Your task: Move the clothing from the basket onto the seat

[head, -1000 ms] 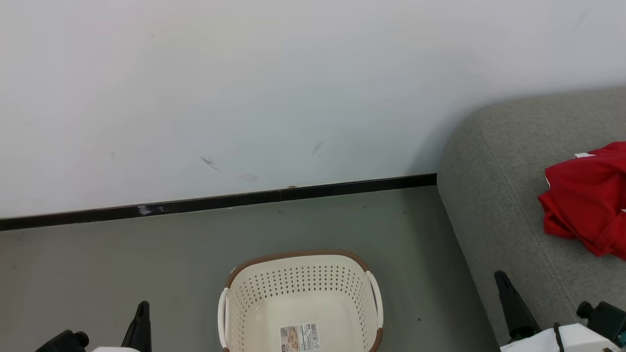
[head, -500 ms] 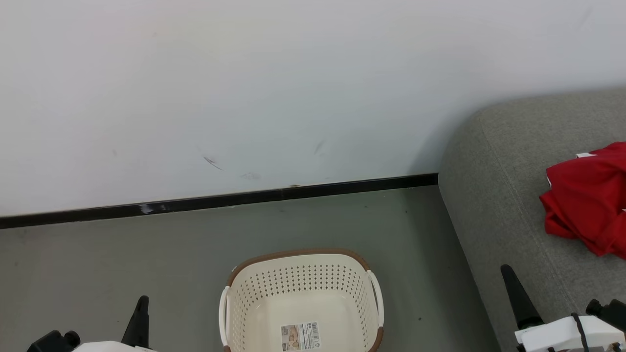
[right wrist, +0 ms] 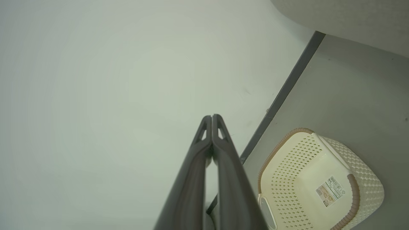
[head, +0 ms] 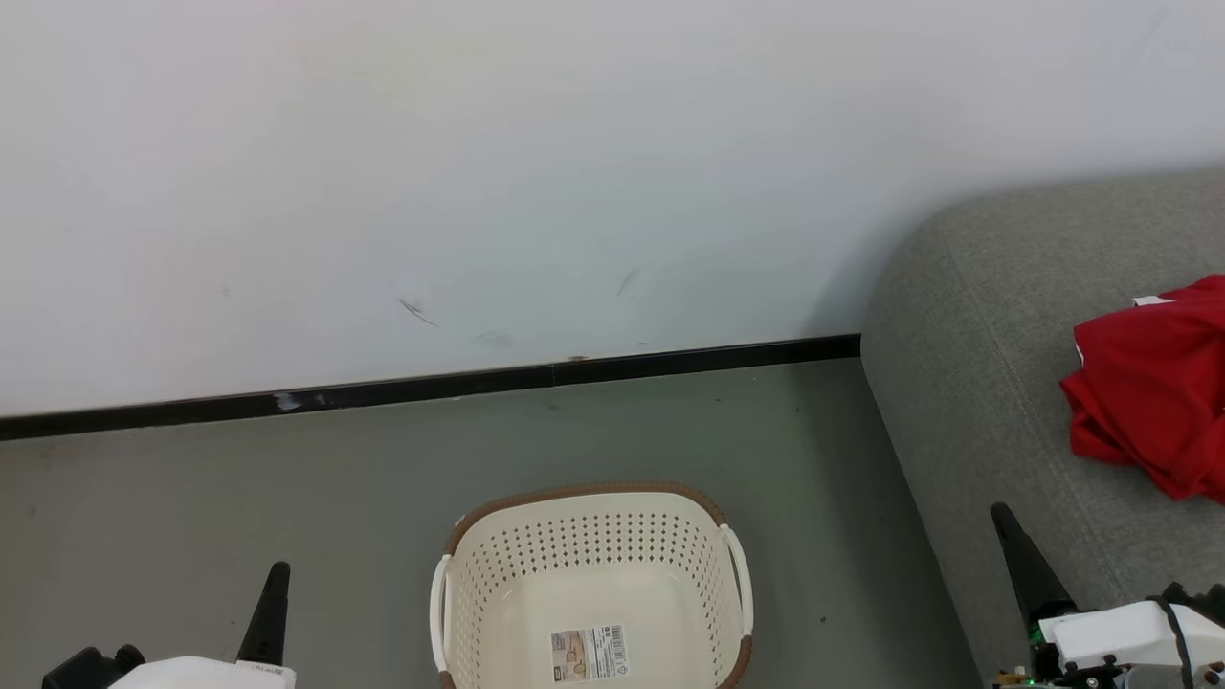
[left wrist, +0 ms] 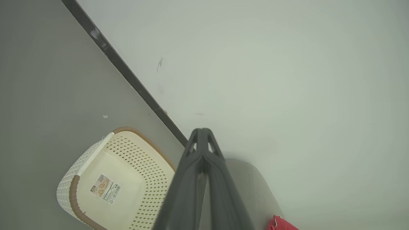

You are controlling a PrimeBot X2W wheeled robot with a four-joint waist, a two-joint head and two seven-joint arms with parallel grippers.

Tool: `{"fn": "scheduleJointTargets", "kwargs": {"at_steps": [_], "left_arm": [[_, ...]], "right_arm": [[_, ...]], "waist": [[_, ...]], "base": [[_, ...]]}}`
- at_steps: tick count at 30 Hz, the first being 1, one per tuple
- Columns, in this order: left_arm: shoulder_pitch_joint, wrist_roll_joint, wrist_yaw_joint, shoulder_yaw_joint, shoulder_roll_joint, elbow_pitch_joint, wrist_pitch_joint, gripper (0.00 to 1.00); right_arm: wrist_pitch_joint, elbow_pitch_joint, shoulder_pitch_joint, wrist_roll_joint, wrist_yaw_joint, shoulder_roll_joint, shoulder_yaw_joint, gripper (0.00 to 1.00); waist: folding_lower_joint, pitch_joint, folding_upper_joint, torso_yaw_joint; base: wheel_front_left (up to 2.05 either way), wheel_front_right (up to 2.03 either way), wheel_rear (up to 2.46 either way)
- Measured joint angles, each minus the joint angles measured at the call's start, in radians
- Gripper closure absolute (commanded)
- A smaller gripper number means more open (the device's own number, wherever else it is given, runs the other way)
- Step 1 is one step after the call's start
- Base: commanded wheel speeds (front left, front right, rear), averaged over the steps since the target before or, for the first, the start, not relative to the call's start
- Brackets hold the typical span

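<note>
Head view: a white wall (head: 574, 144) with a black skirting strip (head: 431, 388) is seen above a grey floor (head: 239, 498). The grey sofa (head: 986, 383) is set at the right, and the red clothing (head: 1148, 383) is heaped on its seat. The cream basket (head: 584, 491) is placed on the floor, left of the sofa and apart from it. The left tool (head: 278, 574) and right tool (head: 1005, 522) are held low on either side of the basket, each with its fingers pressed together, gripping nothing. A label (head: 589, 653) is stuck to the basket's bare bottom.
</note>
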Motion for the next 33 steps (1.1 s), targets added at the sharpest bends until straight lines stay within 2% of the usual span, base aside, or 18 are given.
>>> {"fn": "scheduleJointTargets", "kwargs": {"at_steps": [24,33], "left_arm": [[-0.041,-0.29,-0.095,0.075,-0.033,0.032,0.081,1.0],[-0.053,-0.297,-0.099,0.077,-0.034,0.037,0.082,1.0]], "right_arm": [[0.062,0.045,-0.059,0.391,0.0,-0.025,-0.012,1.0],[0.063,0.049,-0.063,0.398,0.0,-0.026,-0.015,1.0]], "waist": [[-0.0005,0.009,0.0,0.007],[-0.0006,0.009,0.0,0.007]], "base": [[0.0,0.0,0.0],[0.0,0.0,0.0]]}}
